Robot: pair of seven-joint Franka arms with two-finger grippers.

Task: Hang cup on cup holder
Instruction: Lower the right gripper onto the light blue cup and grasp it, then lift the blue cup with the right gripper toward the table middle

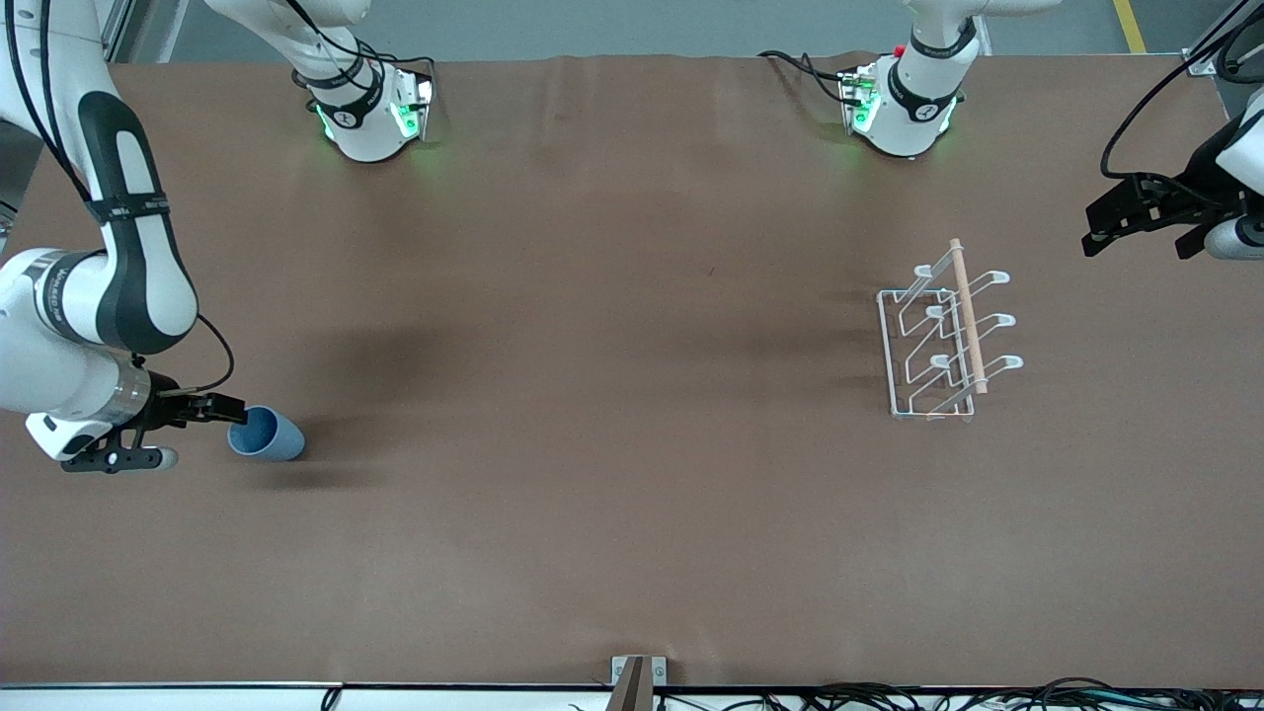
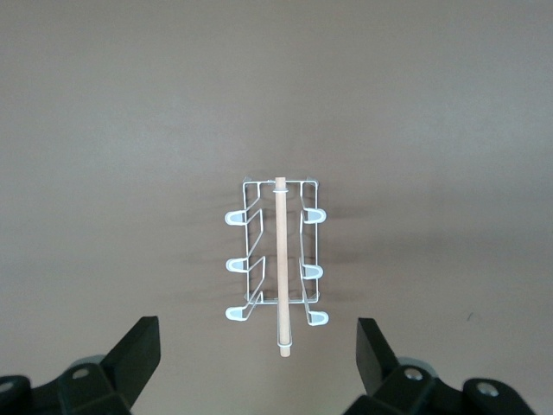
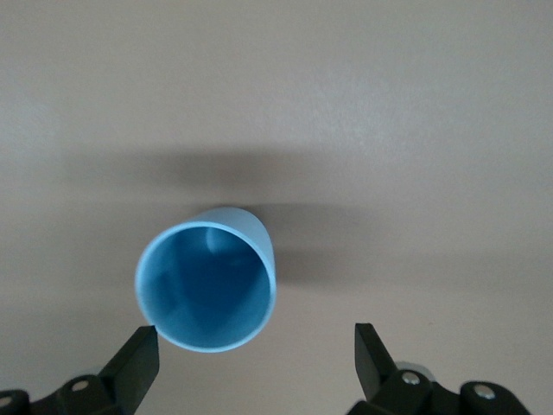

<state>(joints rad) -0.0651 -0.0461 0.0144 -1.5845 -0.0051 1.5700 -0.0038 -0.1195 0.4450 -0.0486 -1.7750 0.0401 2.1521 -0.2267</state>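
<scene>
- The right pincer [image 1: 202, 432] stands low at the right arm's end of the tabletop [image 1: 592, 395], its fingers [image 3: 138, 359] spread wide and holding nothing.
- Just beside that pincer stands the cup [image 1: 266, 434], a light-blue tumbler upright on the tabletop, with its open mouth turned up.
- In the right wrist view the cup [image 3: 207, 285] shows its hollow inside, and one finger comes very close to its rim; whether the two touch I cannot tell.
- The left pincer [image 1: 1126, 225] hangs in the air at the left arm's end of the tabletop, fingers [image 2: 138, 350] wide apart and empty; this arm waits.
- Under and ahead of it, in the left wrist view, stands the cup holder [image 2: 276, 268], apart from the fingers.
- The cup holder [image 1: 948, 336] is a white wire rack standing upright on the tabletop toward the left arm's end, with looped prongs on both sides and a light wooden rod [image 1: 968, 316] along its top.
- Cup and cup holder lie well apart, at different ends of the tabletop; no cup hangs on the prongs.
</scene>
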